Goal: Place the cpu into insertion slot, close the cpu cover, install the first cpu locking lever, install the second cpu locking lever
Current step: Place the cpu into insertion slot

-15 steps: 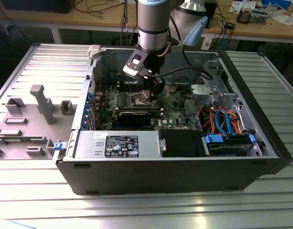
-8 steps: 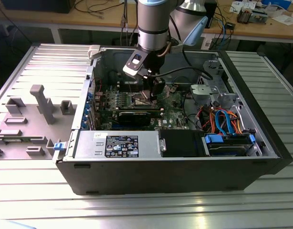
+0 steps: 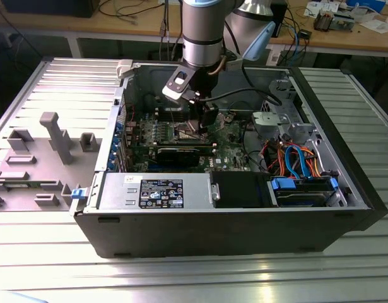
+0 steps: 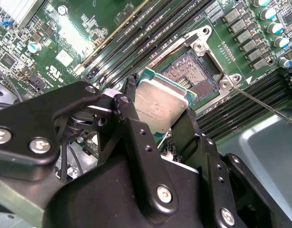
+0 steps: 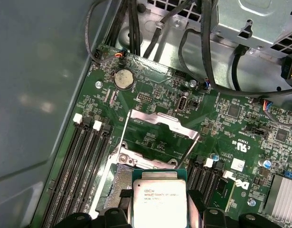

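My gripper [image 4: 160, 121] is shut on the cpu [image 4: 161, 105], a small square chip with a dull silver top, gripped by two opposite edges between black fingers [image 4: 131, 126]. The chip hangs tilted just above the insertion slot [image 4: 193, 71], a dark square socket with a silver rim on the green board. In the first wrist view the cpu [image 5: 160, 199] partly hides the insertion slot [image 5: 118, 183], and the cpu cover [image 5: 157, 119] stands swung open beyond it. A thin locking lever [image 4: 259, 102] sticks out beside the socket. In the exterior view the gripper [image 3: 203, 121] reaches down inside the open computer case.
Long black memory slots [image 4: 136, 33] run on both sides of the socket. A black graphics card [image 3: 175, 153], a power supply [image 3: 156, 189] and coloured cables [image 3: 294, 158] crowd the case [image 3: 244, 233]. A grey fixture [image 3: 55, 136] stands at the exterior view's left.
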`<move>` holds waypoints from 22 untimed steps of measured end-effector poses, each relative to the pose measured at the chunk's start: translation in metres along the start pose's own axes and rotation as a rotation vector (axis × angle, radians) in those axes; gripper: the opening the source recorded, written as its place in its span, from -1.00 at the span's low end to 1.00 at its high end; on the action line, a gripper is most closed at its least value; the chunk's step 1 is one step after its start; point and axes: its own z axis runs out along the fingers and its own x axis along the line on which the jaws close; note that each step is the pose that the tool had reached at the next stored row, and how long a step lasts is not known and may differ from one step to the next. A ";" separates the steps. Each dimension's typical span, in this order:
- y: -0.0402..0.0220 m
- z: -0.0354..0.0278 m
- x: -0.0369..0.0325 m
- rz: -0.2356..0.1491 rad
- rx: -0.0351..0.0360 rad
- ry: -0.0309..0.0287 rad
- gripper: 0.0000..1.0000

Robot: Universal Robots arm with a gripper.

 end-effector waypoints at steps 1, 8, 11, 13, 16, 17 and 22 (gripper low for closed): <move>0.0000 0.0000 0.0000 0.002 0.0004 -0.0010 0.09; 0.0000 0.0002 0.0000 0.013 0.0029 -0.0067 0.09; 0.0000 0.0003 0.0000 0.016 0.0036 -0.0084 0.09; 0.0000 0.0004 0.0000 0.018 0.0042 -0.0097 0.09; 0.0000 0.0005 0.0000 0.023 0.0054 -0.0126 0.09; 0.0000 0.0006 0.0000 0.025 0.0059 -0.0140 0.09; 0.0000 0.0007 0.0000 0.031 0.0077 -0.0182 0.09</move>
